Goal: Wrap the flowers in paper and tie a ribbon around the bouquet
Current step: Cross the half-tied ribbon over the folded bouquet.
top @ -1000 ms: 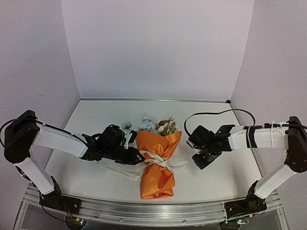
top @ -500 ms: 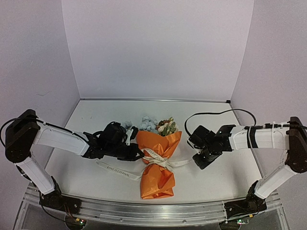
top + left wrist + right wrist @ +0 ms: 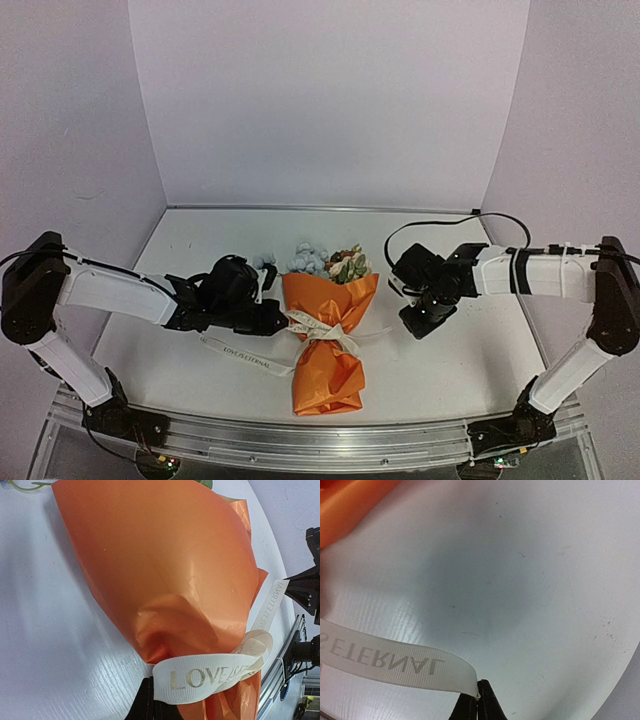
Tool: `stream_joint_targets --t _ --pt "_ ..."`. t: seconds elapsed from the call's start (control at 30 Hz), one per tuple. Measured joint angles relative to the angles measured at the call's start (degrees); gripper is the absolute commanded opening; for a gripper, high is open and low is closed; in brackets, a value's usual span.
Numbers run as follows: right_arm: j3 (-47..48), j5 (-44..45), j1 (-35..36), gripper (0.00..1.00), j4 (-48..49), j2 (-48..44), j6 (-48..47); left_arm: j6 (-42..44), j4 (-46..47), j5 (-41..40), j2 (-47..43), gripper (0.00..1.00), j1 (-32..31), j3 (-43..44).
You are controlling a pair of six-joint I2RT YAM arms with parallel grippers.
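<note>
Checking hold first: left gripper [image 3: 278, 318] is pressed together and looks to be pinching the ribbon [image 3: 200, 677] at its loop, at 9 o'clock of the knot. Right gripper [image 3: 410, 326], at 3 o'clock of the knot, is pressed together on the very tip of the ribbon's right tail.

Bouquet [image 3: 325, 335] lies at table [image 3: 450, 370] centre, flowers [image 3: 325, 262] toward 12 o'clock, twisted foot toward 6. Ribbon sits round the waist of the orange paper [image 3: 160, 570].

Risks, my judgement:
- Right pinch has almost no ribbon in it. Any outward pull toward 3 o'clock and the tail prob. slips out.
- Uneven pull L vs R would drag the bouquet sideways, since nothing pins it.
- Hauling the loop too far toward 9 o'clock could pull it through and undo the knot.
- Thin paper may crush or tear at the waist if cinched hard.

Count:
- bouquet: 1
- paper wrap: 1
- ribbon: 1, w/ 2 tails (one toward 7 o'clock, one toward 3) and 1 loop in left wrist view
- grippers: 2
- blooms: too small to count; 1 stray pale blue one at 11 o'clock of the wrap.
</note>
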Motion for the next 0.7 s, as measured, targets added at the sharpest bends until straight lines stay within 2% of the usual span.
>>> stream_joint_targets --t 0.27,0.43,0.7 --pt "3.8 -7.4 0.0 0.43 -0.8 1.2 -1.1 1.1 0.5 0.7 0.0 0.0 0.0 0.0" --pt "2.4 -10.5 1.6 0.45 -0.8 -1.3 -0.9 1.2 0.8 1.3 0.0 0.0 0.0 0.0" --pt "1.2 -15.2 9.3 0.42 2.9 -3.3 4.0 1.3 1.1 2.4 0.0 0.0 0.0 0.0"
